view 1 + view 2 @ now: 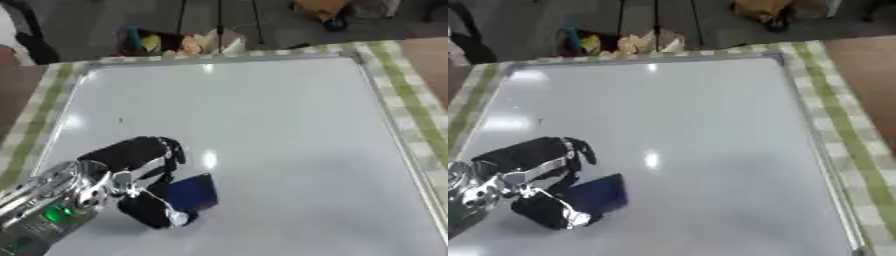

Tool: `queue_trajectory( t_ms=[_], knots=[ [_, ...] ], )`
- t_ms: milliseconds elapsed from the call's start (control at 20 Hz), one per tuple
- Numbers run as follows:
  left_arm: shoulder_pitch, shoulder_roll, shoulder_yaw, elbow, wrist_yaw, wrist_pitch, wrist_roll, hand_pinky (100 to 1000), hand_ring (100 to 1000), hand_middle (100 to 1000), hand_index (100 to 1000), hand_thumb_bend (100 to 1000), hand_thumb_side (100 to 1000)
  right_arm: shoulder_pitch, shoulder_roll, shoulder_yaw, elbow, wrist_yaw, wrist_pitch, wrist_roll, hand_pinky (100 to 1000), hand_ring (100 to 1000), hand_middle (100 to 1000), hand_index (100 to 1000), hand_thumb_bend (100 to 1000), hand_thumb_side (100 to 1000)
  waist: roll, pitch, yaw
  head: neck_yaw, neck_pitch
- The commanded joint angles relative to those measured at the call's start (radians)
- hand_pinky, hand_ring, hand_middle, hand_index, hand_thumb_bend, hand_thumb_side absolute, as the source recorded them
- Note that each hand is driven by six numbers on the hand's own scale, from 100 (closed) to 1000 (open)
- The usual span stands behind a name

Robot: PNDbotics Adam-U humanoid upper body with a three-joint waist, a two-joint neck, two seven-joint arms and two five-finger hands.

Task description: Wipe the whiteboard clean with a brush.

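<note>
A large whiteboard [262, 125] lies flat on the table and fills most of both views; its surface looks white with a few light glares and one tiny dark speck at the left. My left hand [140, 175] comes in from the lower left and rests on the board's near left part, its fingers and thumb curled round a dark blue brush [192, 192] that lies flat against the board. My right hand shows in neither view.
A checked green and white cloth [411, 100] shows round the board's edges. Beyond the far edge, on the floor, lie a few coloured items [175, 42] and a brown thing [319, 10]. The board's silver frame [385, 115] runs down the right side.
</note>
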Motion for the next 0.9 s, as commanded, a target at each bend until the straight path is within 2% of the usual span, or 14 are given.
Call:
queue_trajectory(
  t_ms=[50,200,450,900],
  knots=[
    [-0.009,0.006,0.000,-0.005,0.003,0.079,-0.068,587,721,764,123,442,386,-0.007,-0.012,-0.003,-0.015,-0.006,0.000,0.000,632,579,522,687,100,766,-0.005,-0.016,-0.001,0.005,-0.010],
    [-0.010,-0.001,-0.005,0.009,0.005,0.084,-0.060,575,710,755,119,405,388,-0.007,-0.012,-0.003,-0.015,-0.006,-0.001,0.000,632,579,522,687,100,765,-0.005,-0.016,-0.002,0.006,-0.010],
    [-0.009,-0.006,-0.008,0.025,0.011,0.087,-0.049,568,704,746,116,396,402,-0.007,-0.010,-0.002,-0.015,-0.007,0.000,0.001,633,578,521,687,100,765,-0.006,-0.014,-0.002,0.006,-0.010],
    [-0.003,-0.025,-0.022,0.091,0.022,0.090,-0.037,566,722,776,126,416,400,-0.008,-0.005,-0.001,-0.015,-0.005,-0.002,0.003,634,578,521,688,100,766,-0.008,-0.010,-0.003,0.008,-0.011]
  ],
)
